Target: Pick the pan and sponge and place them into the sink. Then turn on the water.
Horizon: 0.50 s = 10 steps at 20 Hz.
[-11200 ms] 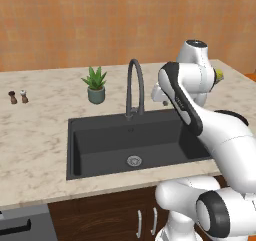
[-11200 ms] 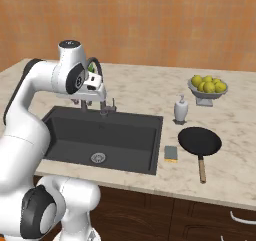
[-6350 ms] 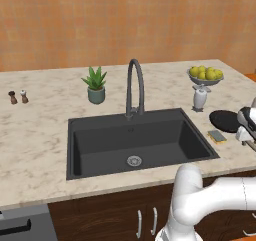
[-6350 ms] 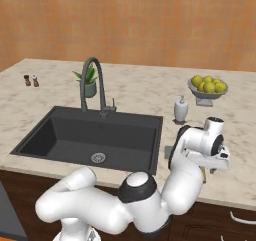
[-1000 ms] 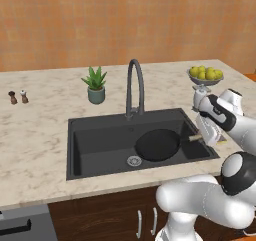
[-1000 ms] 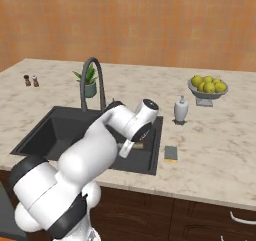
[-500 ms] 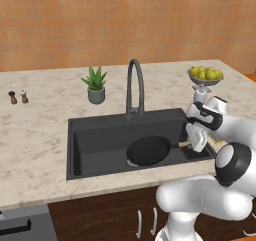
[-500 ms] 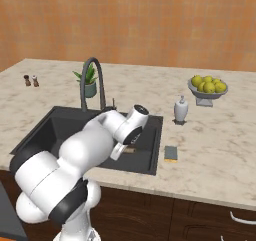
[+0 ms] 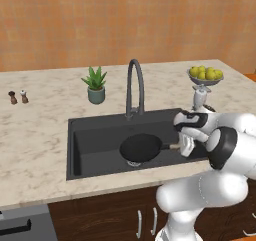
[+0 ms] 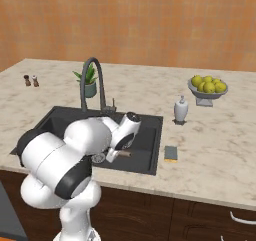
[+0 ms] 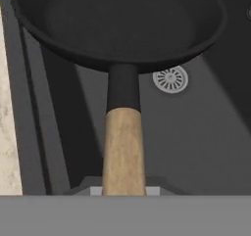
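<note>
Inside the sink [image 9: 90, 150], the pan [image 9: 140, 148] hangs above the drain [image 11: 170, 79], its wooden handle clamped in the closed end effector [image 9: 184, 146], while the sponge [image 10: 171, 153] lies on the tabletop [image 10: 215, 140] beside the basin.

End effector [image 9: 181, 146] apparently clamped, lowered

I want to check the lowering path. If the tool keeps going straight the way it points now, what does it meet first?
The tool, shut on the pan handle, points down into the sink. The pan would probably meet the sink floor first, near the drain; depth is unclear.
</note>
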{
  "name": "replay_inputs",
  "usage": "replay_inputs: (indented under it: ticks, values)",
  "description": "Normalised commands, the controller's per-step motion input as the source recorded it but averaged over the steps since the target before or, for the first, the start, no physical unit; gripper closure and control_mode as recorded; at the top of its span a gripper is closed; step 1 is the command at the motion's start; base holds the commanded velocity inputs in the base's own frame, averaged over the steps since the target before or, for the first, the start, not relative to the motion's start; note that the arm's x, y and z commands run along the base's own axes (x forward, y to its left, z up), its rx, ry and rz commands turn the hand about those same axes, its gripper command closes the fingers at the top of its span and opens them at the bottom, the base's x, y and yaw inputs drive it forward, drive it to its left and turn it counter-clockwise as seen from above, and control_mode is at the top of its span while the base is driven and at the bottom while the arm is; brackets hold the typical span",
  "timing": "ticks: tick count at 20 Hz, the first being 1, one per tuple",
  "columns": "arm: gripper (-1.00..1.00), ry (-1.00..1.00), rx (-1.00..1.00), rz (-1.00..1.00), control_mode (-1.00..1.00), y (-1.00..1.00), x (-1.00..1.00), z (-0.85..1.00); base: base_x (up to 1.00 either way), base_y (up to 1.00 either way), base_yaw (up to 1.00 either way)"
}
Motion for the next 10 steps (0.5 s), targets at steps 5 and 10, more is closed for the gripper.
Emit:
replay_inputs:
  ticks: [5, 10]
  values:
    - [1.00, 0.02, -0.09, -0.05, -1.00, 0.15, 0.52, -0.47, 0.00, 0.00, 0.00]
    - [1.00, 0.17, -0.14, 0.00, -1.00, 0.02, 0.42, -0.49, 0.00, 0.00, 0.00]
